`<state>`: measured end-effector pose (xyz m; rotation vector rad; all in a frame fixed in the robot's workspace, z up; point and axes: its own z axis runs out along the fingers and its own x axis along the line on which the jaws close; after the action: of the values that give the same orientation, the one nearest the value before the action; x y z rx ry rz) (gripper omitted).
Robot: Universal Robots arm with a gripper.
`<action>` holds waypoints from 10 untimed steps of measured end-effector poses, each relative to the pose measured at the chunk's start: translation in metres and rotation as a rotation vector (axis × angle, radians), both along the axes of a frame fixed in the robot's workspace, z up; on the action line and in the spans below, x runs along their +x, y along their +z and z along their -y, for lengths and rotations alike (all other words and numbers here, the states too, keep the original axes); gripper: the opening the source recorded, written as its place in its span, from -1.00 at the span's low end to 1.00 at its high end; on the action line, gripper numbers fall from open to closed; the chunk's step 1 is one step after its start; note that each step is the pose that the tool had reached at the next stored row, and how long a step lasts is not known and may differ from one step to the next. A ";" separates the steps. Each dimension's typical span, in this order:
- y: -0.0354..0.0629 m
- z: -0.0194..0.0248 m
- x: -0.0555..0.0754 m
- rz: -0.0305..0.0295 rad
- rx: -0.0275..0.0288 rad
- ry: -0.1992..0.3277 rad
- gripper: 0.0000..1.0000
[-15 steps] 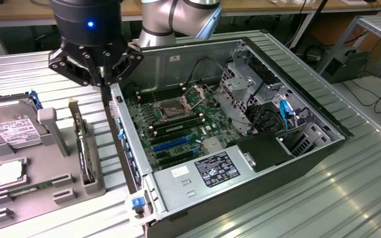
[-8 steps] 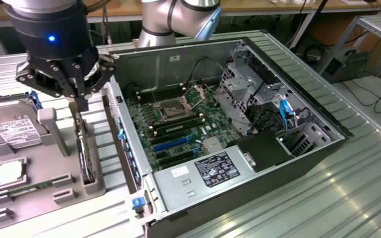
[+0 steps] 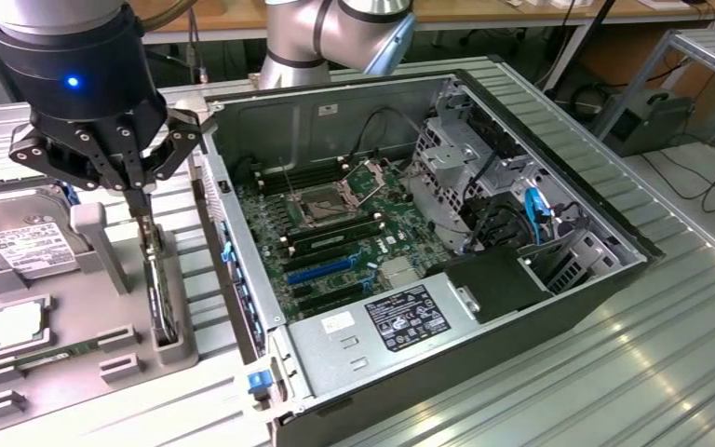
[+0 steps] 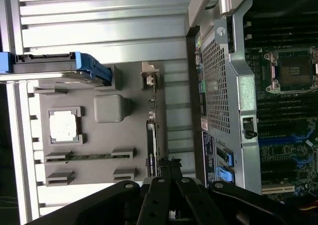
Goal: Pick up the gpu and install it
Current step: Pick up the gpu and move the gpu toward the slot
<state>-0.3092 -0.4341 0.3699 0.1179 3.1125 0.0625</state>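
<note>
Gripper [image 3: 142, 207] closed on gpu [image 3: 159, 298] end edge, card upright in tray [image 3: 78, 345]. Risk: off-centre pinch lets card swing, jam in tray slot.

The gripper [image 3: 142, 199] is black, with 1 blue light [image 3: 72, 82] glowing on its body. The gpu [image 3: 159, 279] is dark with a silvery strip, and its tray [image 3: 85, 312] is matt grey. The hard drive [image 3: 22, 244] is silver with a white label. The motherboard [image 3: 332, 228] is green with blue slots [image 3: 314, 270]. The table [image 3: 655, 372] is ribbed silver.
</note>
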 end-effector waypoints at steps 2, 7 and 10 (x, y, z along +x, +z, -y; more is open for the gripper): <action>0.0000 0.0000 0.000 0.0000 0.0000 0.000 -0.79; 0.0000 0.0000 0.000 0.0000 0.0000 0.000 -0.79; 0.0000 0.0000 0.000 0.0001 0.0001 0.000 -0.79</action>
<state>-0.3092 -0.4341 0.3699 0.1179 3.1125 0.0626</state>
